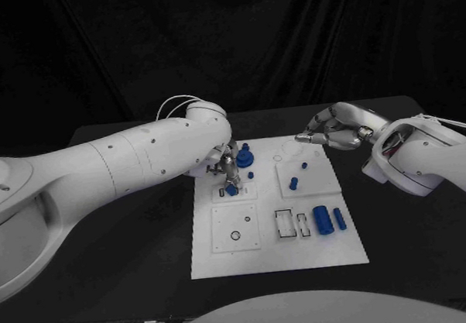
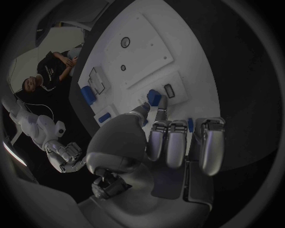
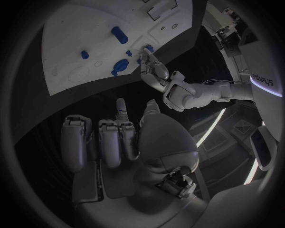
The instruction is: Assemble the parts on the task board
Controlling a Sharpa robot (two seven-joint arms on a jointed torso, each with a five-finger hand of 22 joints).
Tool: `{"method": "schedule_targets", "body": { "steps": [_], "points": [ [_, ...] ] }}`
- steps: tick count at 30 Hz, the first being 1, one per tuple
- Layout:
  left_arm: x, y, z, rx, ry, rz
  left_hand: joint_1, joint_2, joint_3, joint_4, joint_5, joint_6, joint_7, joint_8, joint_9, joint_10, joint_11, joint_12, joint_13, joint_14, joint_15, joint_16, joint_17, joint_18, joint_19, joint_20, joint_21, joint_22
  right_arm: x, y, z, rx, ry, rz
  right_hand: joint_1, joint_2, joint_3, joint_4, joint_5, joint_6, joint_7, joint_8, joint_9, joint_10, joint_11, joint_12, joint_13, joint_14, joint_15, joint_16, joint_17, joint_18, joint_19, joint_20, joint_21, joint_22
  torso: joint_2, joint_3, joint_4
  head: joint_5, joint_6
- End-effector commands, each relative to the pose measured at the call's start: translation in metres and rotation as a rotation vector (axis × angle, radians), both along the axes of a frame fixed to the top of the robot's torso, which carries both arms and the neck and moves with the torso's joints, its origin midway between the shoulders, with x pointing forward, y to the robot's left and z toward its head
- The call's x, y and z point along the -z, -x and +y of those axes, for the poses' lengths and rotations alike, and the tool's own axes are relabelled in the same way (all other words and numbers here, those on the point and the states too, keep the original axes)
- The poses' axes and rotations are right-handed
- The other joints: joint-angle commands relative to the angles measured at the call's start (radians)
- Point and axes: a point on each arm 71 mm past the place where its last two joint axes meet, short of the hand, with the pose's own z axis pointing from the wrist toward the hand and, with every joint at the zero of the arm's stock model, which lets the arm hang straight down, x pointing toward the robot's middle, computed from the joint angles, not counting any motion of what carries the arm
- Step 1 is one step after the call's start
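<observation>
- Fingertips of the left hand (image 1: 228, 170) reach down onto the far left part of the task board (image 1: 227, 262), and they appear to pinch a small blue part (image 2: 154, 98) right at the board's surface, beside a small rectangular slot. My guess is that this piece is being seated or lined up there.
- The remaining fingers of that hand are folded in against the palm, probably to keep them away from the neighbouring pieces.
- The right hand (image 1: 336, 131) hovers off the board's far right corner with its fingers curled in. I see nothing in it, so it looks like it is simply waiting out of the way.
- A round blue part (image 1: 245, 158) sits just beyond the left hand, near the board's far edge.
- Two small blue pegs (image 1: 295, 181) stand in the far right panel of the board.
- Two blue cylinders (image 1: 329, 219) lie side by side nearer the robot, next to the rectangular cut-outs (image 1: 285, 224). They seem untouched, so much of the assembly is likely still ahead.
- Dark rings (image 1: 235, 236) mark the near left panel.
- Dark lettering runs along the white housing near the left shoulder in the right wrist view, but it is too distorted for me to read with certainty, and I see no legible writing on the board.
</observation>
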Motion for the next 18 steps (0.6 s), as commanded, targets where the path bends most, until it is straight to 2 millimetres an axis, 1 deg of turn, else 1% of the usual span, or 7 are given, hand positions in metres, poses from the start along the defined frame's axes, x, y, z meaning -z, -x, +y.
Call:
{"method": "schedule_targets", "body": {
  "steps": [1,7,9,13,14,18],
  "points": [
    [0.0003,0.0006,-0.0022,0.0,0.003,-0.001,-0.01,0.001,0.0,0.007,-0.006,-0.009,0.001,-0.006,0.001,0.106,0.002,0.001,0.26,0.106,0.008,0.003,0.263,0.017,0.028,0.01,-0.005,0.204,0.0016,0.0005,-0.0011,0.008,0.01,0.01,0.014,0.0,-0.005,-0.001,-0.002,0.005,0.003,0.006,-0.002,0.104,0.003,0.004,0.263,0.103,0.007,0.003,0.263,0.016,0.038,0.006,-0.006,0.22,0.0,0.0001,0.0,0.001,0.0],
    [0.0003,0.0009,-0.002,-0.001,0.002,-0.003,-0.028,0.0,-0.007,0.027,-0.022,-0.007,0.002,-0.005,0.006,0.106,0.002,0.001,0.26,0.106,0.009,0.003,0.263,0.017,0.028,0.011,-0.006,0.204,0.0015,0.0006,-0.0014,0.008,0.01,0.009,0.014,0.0,-0.005,-0.001,-0.001,0.004,0.003,0.006,-0.002,0.104,0.003,0.004,0.263,0.103,0.007,0.003,0.263,0.016,0.037,0.006,-0.007,0.22,0.0,0.0001,0.0,-0.001,0.0],
    [0.0003,0.0009,-0.0017,-0.002,0.0,-0.002,-0.038,-0.001,-0.012,0.039,-0.032,-0.004,0.001,-0.002,0.011,0.105,0.002,0.0,0.259,0.106,0.009,0.003,0.263,0.017,0.027,0.011,-0.007,0.204,0.0015,0.0007,-0.0016,0.008,0.01,0.009,0.014,0.0,-0.005,-0.001,-0.001,0.004,0.003,0.006,-0.002,0.104,0.003,0.004,0.263,0.103,0.007,0.003,0.263,0.016,0.037,0.006,-0.007,0.22,0.0,0.0,0.0,-0.001,0.0],
    [0.0005,0.0011,-0.001,-0.002,-0.004,0.0,-0.051,-0.004,-0.019,0.056,-0.046,0.008,-0.003,0.014,0.032,0.105,-0.001,0.0,0.259,0.106,0.007,0.003,0.263,0.018,0.027,0.01,-0.008,0.204,0.0015,0.0006,-0.0018,0.009,0.01,0.008,0.013,0.0,-0.006,0.0,-0.001,0.003,0.003,0.005,-0.002,0.104,0.003,0.004,0.263,0.103,0.007,0.003,0.263,0.016,0.037,0.006,-0.007,0.22,0.0,0.0001,0.0,-0.001,0.0],
    [0.0005,0.0012,-0.0009,-0.001,-0.004,0.001,-0.052,-0.005,-0.021,0.06,-0.049,0.013,-0.006,0.022,0.043,0.105,-0.003,0.0,0.259,0.106,0.006,0.003,0.263,0.018,0.027,0.009,-0.008,0.204,0.0015,0.0006,-0.0018,0.009,0.01,0.008,0.013,0.0,-0.006,0.0,-0.001,0.003,0.003,0.005,-0.002,0.104,0.003,0.004,0.263,0.103,0.007,0.003,0.263,0.016,0.037,0.006,-0.007,0.22,0.0,0.0001,0.0,-0.001,0.0],
    [0.0007,0.0016,-0.0008,0.001,-0.008,0.004,-0.054,-0.007,-0.024,0.064,-0.053,0.015,-0.008,0.028,0.053,0.105,-0.005,0.0,0.259,0.106,0.004,0.003,0.263,0.017,0.028,0.008,-0.008,0.205,0.0015,0.0005,-0.0018,0.009,0.01,0.008,0.013,0.0,-0.006,0.0,-0.001,0.003,0.003,0.005,-0.002,0.104,0.003,0.004,0.263,0.103,0.007,0.003,0.263,0.016,0.037,0.006,-0.007,0.22,0.0,0.0001,-0.0003,0.001,0.0]
  ]
}}
